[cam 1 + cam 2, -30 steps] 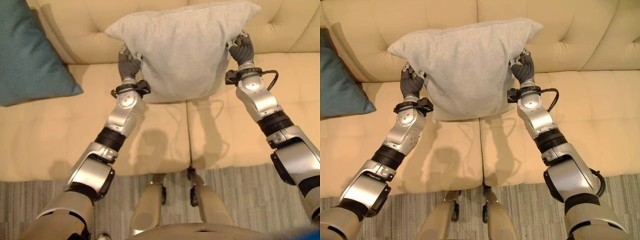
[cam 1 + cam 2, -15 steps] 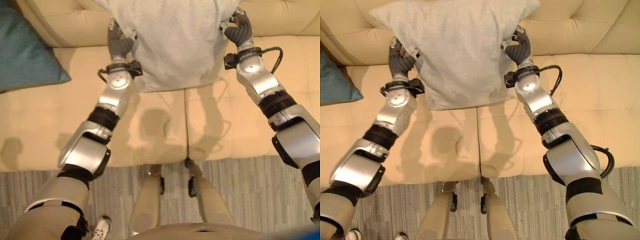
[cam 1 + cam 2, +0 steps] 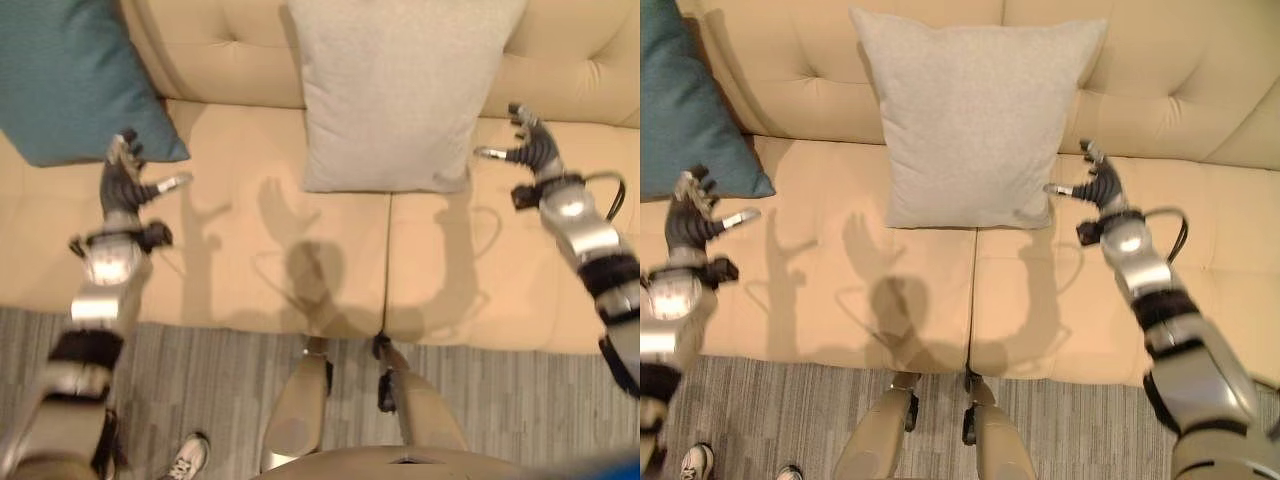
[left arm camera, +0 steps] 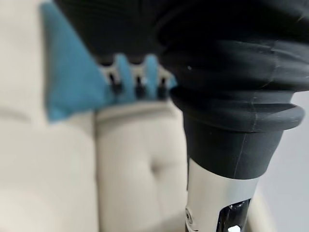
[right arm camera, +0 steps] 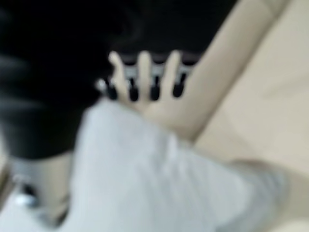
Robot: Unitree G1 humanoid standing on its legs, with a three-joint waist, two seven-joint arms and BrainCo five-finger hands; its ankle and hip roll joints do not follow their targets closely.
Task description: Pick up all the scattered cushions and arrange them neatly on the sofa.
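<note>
- Left eye view: the grey cushion (image 3: 395,95) stands upright on the cream sofa (image 3: 250,260), its back leaning on the tufted backrest and its lower edge on the seat just above the seam between the two seat pads; that lean is what holds it up, since neither hand touches it
- Beside it, well to the robot's left, the teal cushion (image 3: 70,75) also leans on the backrest, tilted, one corner pointing down at the seat; the two are apart, so the row reads as spaced rather than bunched
- The left hand (image 3: 125,185) hovers over the seat near the teal cushion's corner, fingers spread and straight, holding nothing; the right hand (image 3: 527,150) hangs just beside the grey cushion's lower right corner, likewise splayed and empty
- Both hands flank the grey cushion on either side, which to my judgement fits a two-handed placing now let go
- A person's shoe (image 3: 186,458) shows on the striped carpet (image 3: 200,385) by the sofa front
</note>
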